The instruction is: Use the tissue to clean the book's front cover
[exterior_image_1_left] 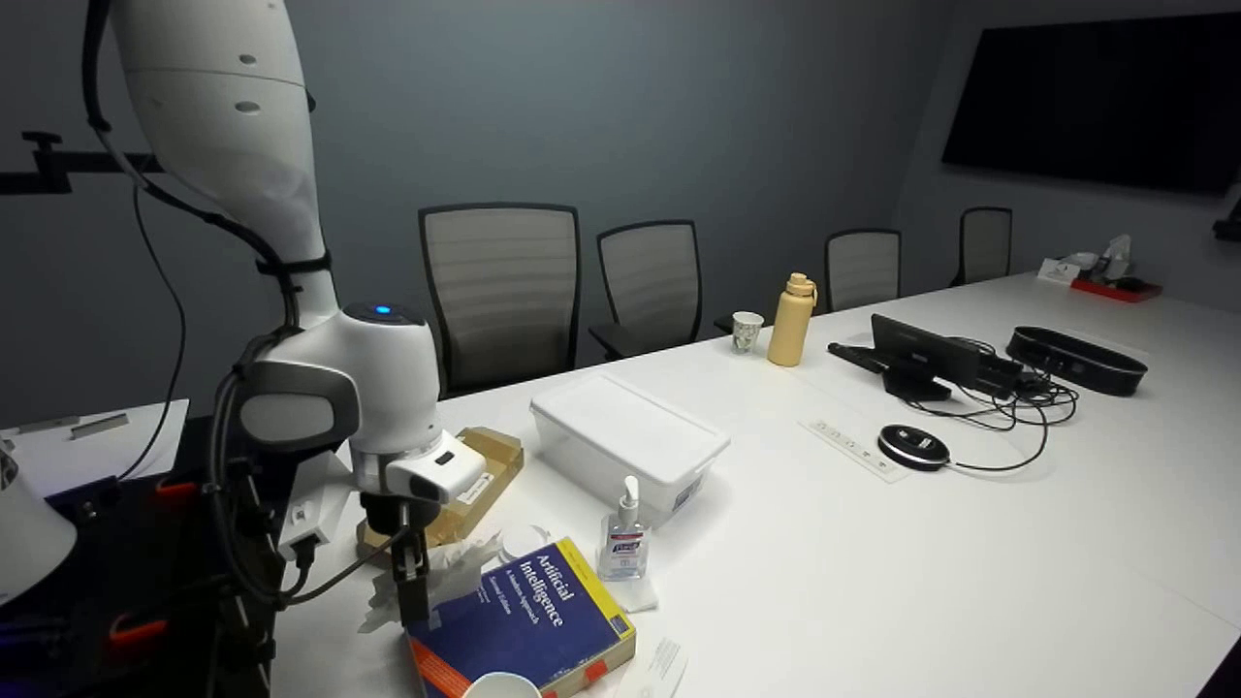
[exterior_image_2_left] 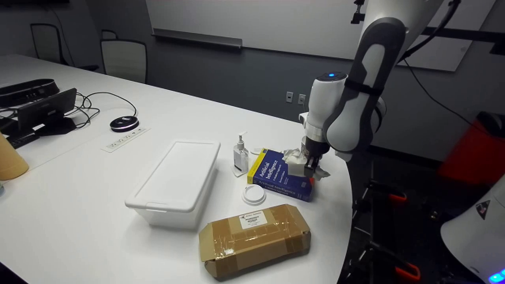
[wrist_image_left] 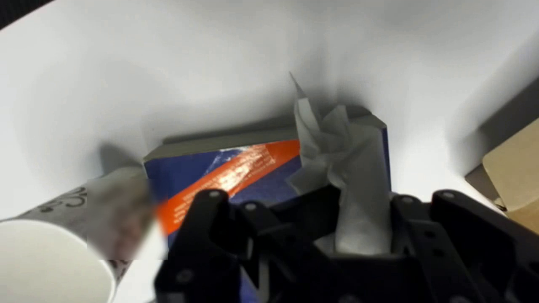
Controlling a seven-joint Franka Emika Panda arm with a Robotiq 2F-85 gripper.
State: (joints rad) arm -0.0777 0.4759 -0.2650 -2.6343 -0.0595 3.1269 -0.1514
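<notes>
The book (exterior_image_1_left: 514,620) lies flat on the white table, its dark blue cover up, with a yellow band and an orange stripe. It also shows in an exterior view (exterior_image_2_left: 272,171) and the wrist view (wrist_image_left: 263,187). My gripper (exterior_image_1_left: 414,601) points down at the book's edge, low over the cover; it also shows in an exterior view (exterior_image_2_left: 311,169). In the wrist view the gripper (wrist_image_left: 343,202) is shut on the whitish crumpled tissue (wrist_image_left: 362,164), which hangs over one corner of the book. The tissue also shows in both exterior views (exterior_image_1_left: 465,567) (exterior_image_2_left: 294,157). I cannot tell how firmly it touches the cover.
A patterned paper cup (wrist_image_left: 50,261) stands close beside the book. A pump bottle (exterior_image_2_left: 240,157), a white round lid (exterior_image_2_left: 253,195), a lidded plastic bin (exterior_image_2_left: 177,173) and a tan cardboard box (exterior_image_2_left: 252,240) stand around it. The table edge (exterior_image_2_left: 349,221) is near the arm.
</notes>
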